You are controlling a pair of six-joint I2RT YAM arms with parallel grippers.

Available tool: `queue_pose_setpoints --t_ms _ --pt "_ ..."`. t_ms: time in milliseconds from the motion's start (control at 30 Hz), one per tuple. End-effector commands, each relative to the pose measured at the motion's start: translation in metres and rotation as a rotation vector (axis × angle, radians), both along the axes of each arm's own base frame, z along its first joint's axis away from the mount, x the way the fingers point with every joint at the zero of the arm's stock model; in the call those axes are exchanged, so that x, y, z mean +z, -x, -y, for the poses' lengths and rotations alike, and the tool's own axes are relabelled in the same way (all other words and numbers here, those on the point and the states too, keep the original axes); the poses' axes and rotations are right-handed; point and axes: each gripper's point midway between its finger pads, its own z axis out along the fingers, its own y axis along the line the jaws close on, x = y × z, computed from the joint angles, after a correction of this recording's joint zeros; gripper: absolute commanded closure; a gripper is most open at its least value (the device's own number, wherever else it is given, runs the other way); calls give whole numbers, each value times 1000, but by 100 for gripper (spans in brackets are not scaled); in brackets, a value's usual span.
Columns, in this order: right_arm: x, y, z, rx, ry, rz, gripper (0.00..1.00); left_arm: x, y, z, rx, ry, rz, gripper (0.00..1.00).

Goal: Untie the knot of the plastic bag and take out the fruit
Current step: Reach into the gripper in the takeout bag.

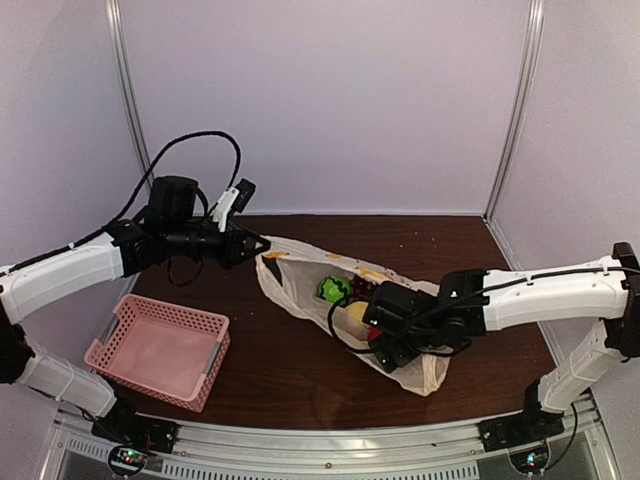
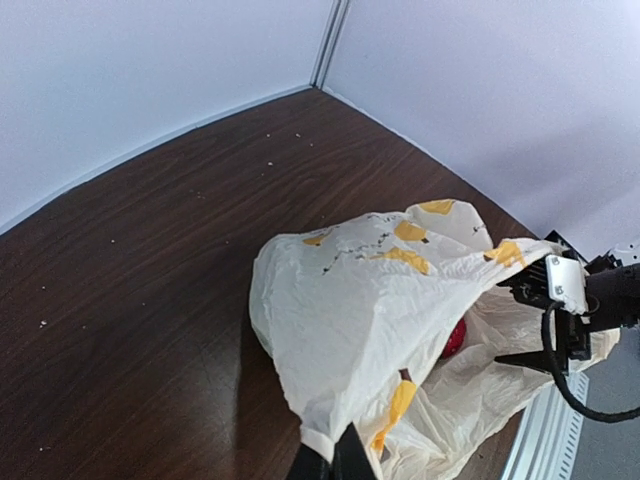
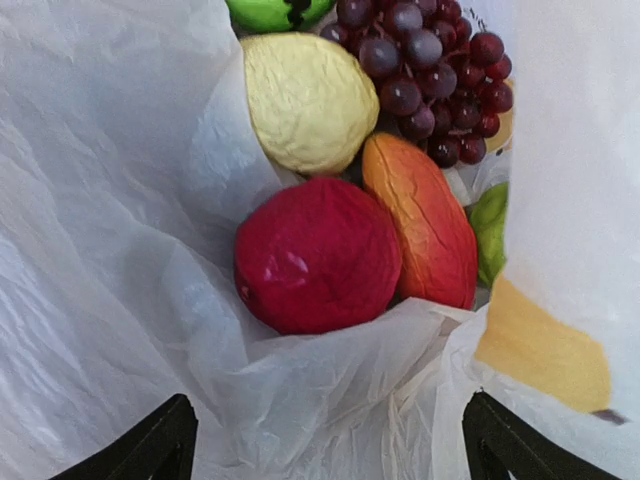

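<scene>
Knot looks undone, plastic bag [image 1: 295,290] lying open on desk [image 1: 280,372], L jaws pinching its edge, R jaws wide over red apple [image 3: 315,255] inside; next I lower R & close on it.

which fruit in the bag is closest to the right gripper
The round dark red fruit, lowest in the right wrist view, just ahead of the open right gripper. The pale yellow fruit, grapes and orange-red fruit lie deeper in the plastic bag.
</scene>
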Motion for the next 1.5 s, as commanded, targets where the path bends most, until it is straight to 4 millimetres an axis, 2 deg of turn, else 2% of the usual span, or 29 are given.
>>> queue_pose_setpoints --t_ms 0,100,200,400,567,633,867,1333,1467 --pt "55 -19 -34 -28 -191 95 8 10 6 10 -101 59 32 100" --pt "76 -32 -52 -35 -261 155 11 10 9 12 -117 61 34 100" --pt "78 -46 -65 -45 -281 178 17 10 11 14 -128 61 37 100" --pt "64 -75 -89 -55 -272 196 31 9 13 17 -143 62 30 100" --pt "38 -100 -94 -86 -249 172 36 9 14 17 -145 63 30 100" --pt "22 -107 -90 -106 -235 154 36 9 14 17 -144 63 30 100" --pt "-13 -127 -82 -162 -239 105 28 10 13 16 -138 61 34 100" --pt "-70 -131 -60 -216 -193 32 14 7 12 16 -133 55 29 100" --pt "-80 -134 -64 -201 -215 23 10 6 13 17 -138 55 23 100"
